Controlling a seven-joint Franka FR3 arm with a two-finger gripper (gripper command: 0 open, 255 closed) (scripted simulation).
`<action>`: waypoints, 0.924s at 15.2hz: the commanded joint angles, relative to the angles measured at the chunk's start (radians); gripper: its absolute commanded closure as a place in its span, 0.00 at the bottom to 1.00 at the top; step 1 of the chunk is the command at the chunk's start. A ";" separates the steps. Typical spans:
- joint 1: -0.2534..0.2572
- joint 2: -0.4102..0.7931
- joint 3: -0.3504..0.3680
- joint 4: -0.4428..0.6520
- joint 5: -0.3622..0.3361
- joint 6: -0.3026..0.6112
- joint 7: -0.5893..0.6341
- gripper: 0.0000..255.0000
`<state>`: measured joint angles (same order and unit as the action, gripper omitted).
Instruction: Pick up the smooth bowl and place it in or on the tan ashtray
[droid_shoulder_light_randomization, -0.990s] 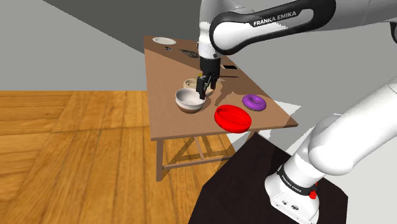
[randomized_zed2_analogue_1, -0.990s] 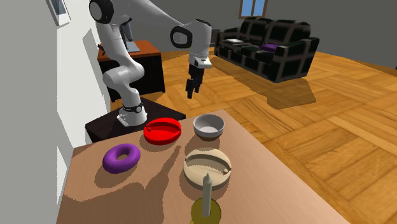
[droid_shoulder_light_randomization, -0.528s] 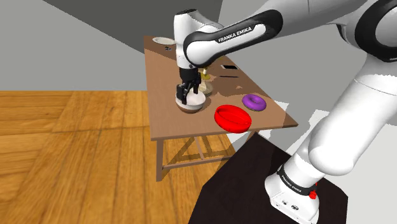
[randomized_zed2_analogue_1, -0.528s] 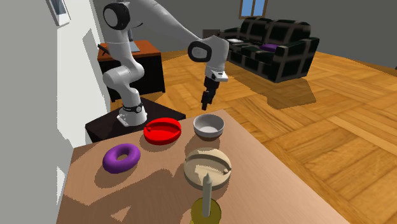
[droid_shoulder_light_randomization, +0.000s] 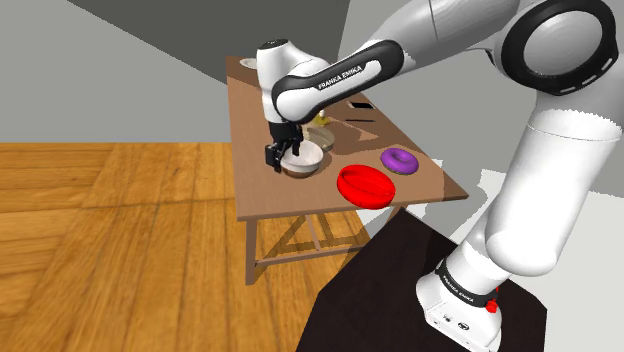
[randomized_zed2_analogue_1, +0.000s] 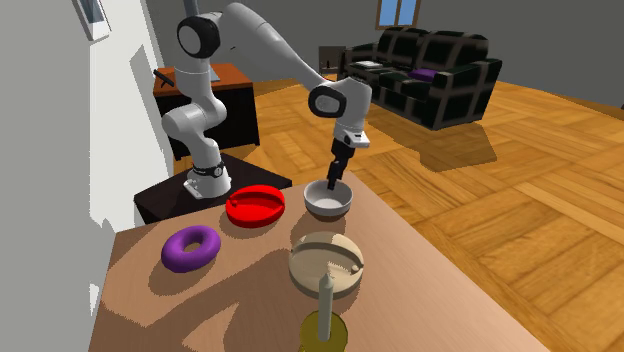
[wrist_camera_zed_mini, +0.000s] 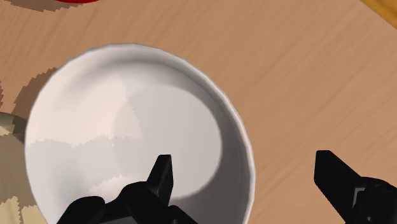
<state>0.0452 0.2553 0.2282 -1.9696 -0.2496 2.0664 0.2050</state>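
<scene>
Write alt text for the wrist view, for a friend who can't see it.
A white bowl sits on a brown wooden table, seen from above. The black tool is open, one finger over the bowl's inside, the other outside its rim. A tan ashtray lies beside the bowl.

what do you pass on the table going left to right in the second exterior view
purple ring → red dish → bowl. The ashtray and candle line up with the bowl, so they are left out.
</scene>
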 joint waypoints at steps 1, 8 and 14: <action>0.000 0.014 -0.003 -0.010 -0.007 0.023 0.005 0.00; -0.001 0.022 -0.005 -0.021 -0.012 0.042 0.008 0.00; -0.001 0.022 -0.005 -0.021 -0.012 0.042 0.008 1.00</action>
<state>0.0438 0.2772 0.2231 -1.9901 -0.2613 2.1083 0.2132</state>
